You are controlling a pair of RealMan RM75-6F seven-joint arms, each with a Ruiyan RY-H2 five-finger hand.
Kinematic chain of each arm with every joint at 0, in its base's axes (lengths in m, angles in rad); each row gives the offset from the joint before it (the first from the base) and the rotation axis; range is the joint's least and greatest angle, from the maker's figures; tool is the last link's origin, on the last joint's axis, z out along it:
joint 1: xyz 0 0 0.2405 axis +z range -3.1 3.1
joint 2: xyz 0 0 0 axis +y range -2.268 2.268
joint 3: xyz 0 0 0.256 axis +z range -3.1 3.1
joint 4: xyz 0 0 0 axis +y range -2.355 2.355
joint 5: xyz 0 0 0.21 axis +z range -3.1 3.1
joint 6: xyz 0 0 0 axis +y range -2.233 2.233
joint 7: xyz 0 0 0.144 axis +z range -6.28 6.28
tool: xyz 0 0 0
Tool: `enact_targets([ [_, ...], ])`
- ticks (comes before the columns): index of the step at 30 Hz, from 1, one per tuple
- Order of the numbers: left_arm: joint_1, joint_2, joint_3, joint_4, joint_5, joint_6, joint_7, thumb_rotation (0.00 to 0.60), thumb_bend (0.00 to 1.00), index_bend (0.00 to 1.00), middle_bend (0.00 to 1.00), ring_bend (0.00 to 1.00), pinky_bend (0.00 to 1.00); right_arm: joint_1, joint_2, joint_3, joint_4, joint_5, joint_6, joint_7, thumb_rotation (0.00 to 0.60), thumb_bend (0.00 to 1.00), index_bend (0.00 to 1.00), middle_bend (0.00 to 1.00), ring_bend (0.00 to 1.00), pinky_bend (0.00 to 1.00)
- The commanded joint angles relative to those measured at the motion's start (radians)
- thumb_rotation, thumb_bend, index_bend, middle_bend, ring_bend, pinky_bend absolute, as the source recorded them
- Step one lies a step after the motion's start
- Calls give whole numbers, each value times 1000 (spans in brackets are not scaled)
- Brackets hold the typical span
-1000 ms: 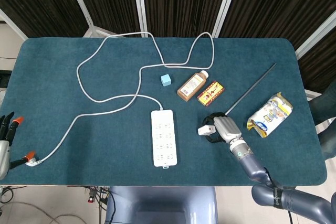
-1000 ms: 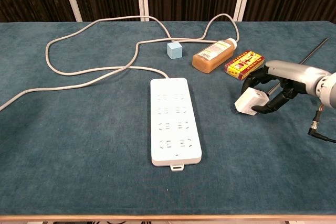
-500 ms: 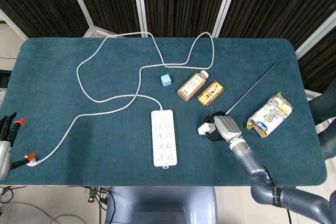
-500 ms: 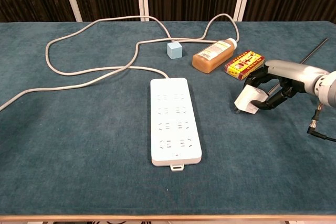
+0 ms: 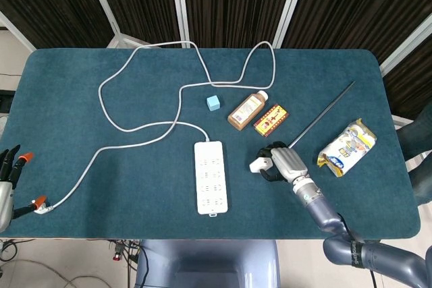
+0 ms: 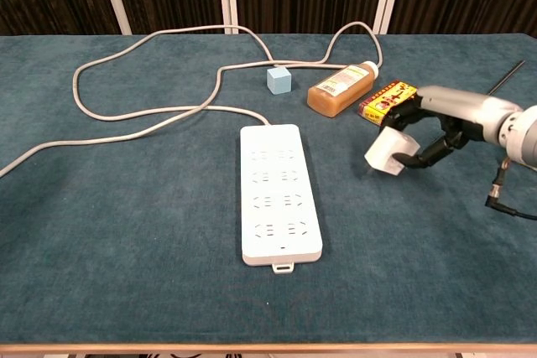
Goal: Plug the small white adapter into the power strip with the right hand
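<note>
My right hand (image 5: 283, 164) (image 6: 436, 123) grips the small white adapter (image 5: 259, 164) (image 6: 387, 151) and holds it a little above the table, right of the power strip. The white power strip (image 5: 210, 177) (image 6: 278, 203) lies flat at the table's middle front, its grey cord (image 5: 135, 126) (image 6: 126, 115) looping back across the cloth. A gap of table separates adapter and strip. My left hand (image 5: 7, 183) hangs at the far left edge of the head view, off the table, holding nothing that I can see.
Behind the right hand lie a brown bottle (image 5: 247, 110) (image 6: 340, 86), a red and yellow box (image 5: 271, 119) (image 6: 386, 101) and a thin metal rod (image 5: 324, 113). A small blue cube (image 5: 214, 103) (image 6: 279, 80) sits behind the strip. A snack bag (image 5: 347, 148) lies at the right.
The right hand has lifted the adapter slightly and carried it a little left, toward the power strip. The left hand has barely moved.
</note>
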Motion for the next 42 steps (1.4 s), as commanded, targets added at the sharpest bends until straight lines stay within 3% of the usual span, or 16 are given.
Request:
enact_targets([
  [1,1,2,-1,0,0,3,-4,600,92,180,0,0,0,15,21,16,-27,-34,29,-26,600,550,524,441,240,121],
  [7,6,7,-6,-1,-3,14,-16,600,91,180,0,0,0,65,69,44,-104,-8,6,-150,600,550,524,442,240,121],
  [13,8,10,-7,-2,-5,16,-23,600,92,181,0,0,0,132,81,67,-178,95,-2,-375,600,550,527,453,240,112],
  [23,5,12,-11,0,-12,9,-30,600,92,181,0,0,0,281,-14,106,-253,422,103,-756,600,550,552,466,240,100],
  [28,5,18,-11,0,-13,5,-40,600,92,181,0,0,0,402,-87,147,-301,767,231,-996,600,549,556,466,240,100],
  [31,5,20,-12,0,-14,6,-47,600,92,181,0,0,0,447,-108,170,-313,869,292,-1054,600,549,557,469,242,100],
  [42,6,26,-15,0,-20,4,-59,600,92,181,0,0,0,505,-176,210,-307,981,412,-1091,600,550,570,483,264,100],
])
